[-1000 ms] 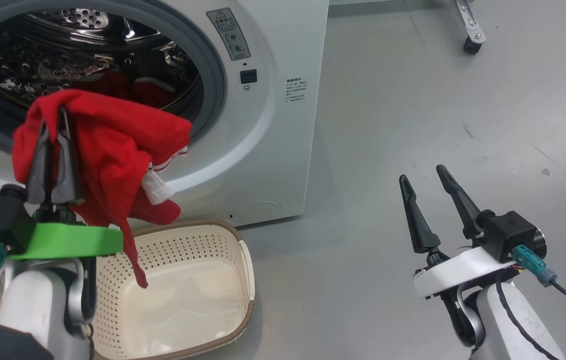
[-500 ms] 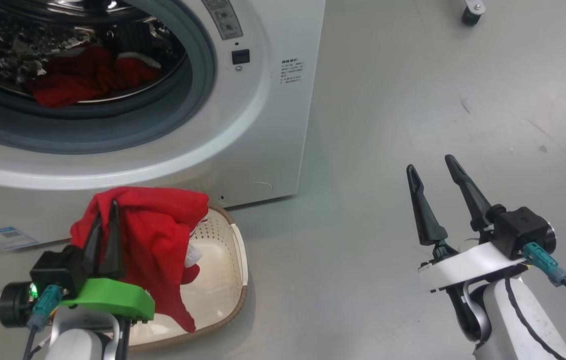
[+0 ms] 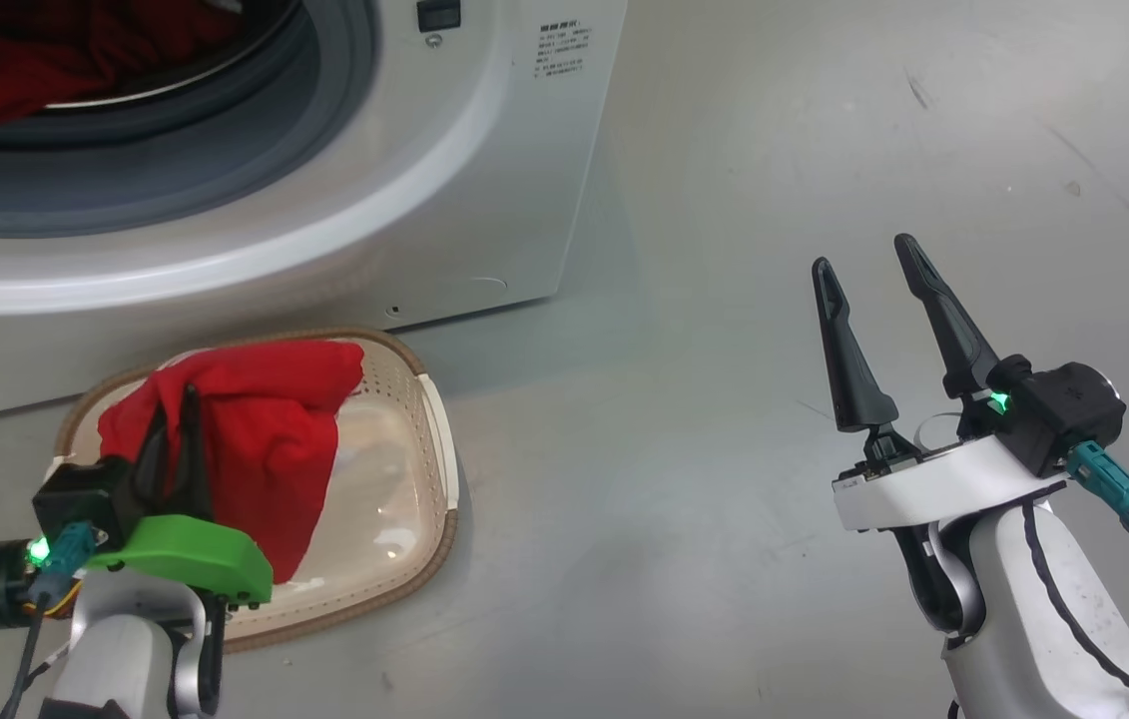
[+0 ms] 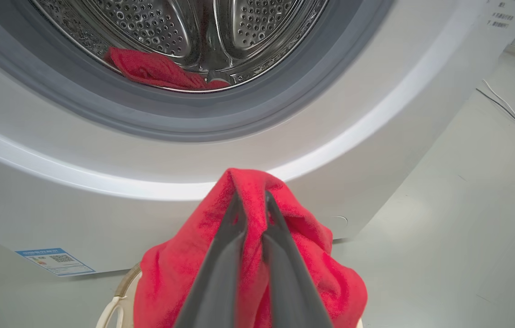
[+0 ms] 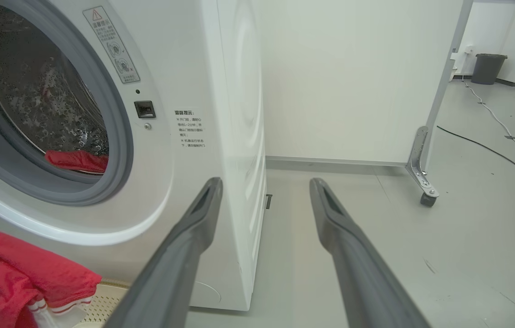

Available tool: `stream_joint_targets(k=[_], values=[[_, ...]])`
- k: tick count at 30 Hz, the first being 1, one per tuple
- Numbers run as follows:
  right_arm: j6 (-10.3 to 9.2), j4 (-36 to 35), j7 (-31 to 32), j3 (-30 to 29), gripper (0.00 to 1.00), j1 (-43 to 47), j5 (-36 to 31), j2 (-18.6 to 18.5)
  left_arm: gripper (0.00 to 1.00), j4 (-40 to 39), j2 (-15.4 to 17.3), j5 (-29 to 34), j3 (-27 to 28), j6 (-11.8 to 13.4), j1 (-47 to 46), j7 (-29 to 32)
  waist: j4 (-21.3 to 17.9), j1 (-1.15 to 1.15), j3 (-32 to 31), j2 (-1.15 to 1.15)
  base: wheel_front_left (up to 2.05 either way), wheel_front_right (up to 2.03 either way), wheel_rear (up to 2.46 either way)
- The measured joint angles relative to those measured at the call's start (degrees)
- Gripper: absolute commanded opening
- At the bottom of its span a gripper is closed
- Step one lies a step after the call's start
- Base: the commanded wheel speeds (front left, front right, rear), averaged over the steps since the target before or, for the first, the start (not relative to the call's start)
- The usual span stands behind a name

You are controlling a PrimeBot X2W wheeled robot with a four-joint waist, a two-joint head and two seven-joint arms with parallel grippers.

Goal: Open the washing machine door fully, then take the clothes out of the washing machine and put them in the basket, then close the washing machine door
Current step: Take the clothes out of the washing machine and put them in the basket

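Dangling garment, one; drum, perhaps two.

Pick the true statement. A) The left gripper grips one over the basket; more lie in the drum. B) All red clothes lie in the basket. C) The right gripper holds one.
A: left gripper pinches a red garment over the basket; red fabric lies in the drum.

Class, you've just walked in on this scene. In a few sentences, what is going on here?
A two-armed robot is unloading a washing machine. Its left gripper is shut on a red garment, holding it over the basket on the floor in front of the machine; the cloth hangs down into the basket. More red clothes lie in the drum. The right gripper is open and empty, off to the side above the floor.
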Motion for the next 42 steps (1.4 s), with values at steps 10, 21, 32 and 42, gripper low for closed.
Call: stream_joint_targets(k=[10, 21, 32, 42], values=[[0.26, -2.5, 0.0, 0.8, 1.00, -3.6, 1.1, 0.0, 0.00, 9.1, 0.9, -0.9, 1.8, 0.0, -5.6, 0.4, -2.2, 0.00, 8.0, 0.00, 0.00, 0.00, 0.00], [0.23, -3.9, 0.0, 0.8, 1.00, -8.2, 3.2, 0.0, 0.00, 19.1, 2.0, -1.9, 3.6, 0.0, -12.2, 0.9, -4.1, 0.01, 16.6, 0.00, 0.00, 0.00, 0.00], [-0.27, -3.4, 0.0, 0.6, 1.00, -9.2, 3.2, 0.0, 0.00, 26.3, 1.7, -3.5, 3.4, -2.1, -15.4, 0.8, -4.8, 0.01, 19.8, 0.00, 0.00, 0.00, 0.00], [-0.27, -2.2, 0.0, 0.3, 1.00, -10.1, 3.2, 0.0, 1.00, 30.9, 0.9, -3.5, 3.5, -3.0, -17.4, -1.8, -4.1, 0.01, 18.7, 0.00, 0.00, 0.00, 0.00]])
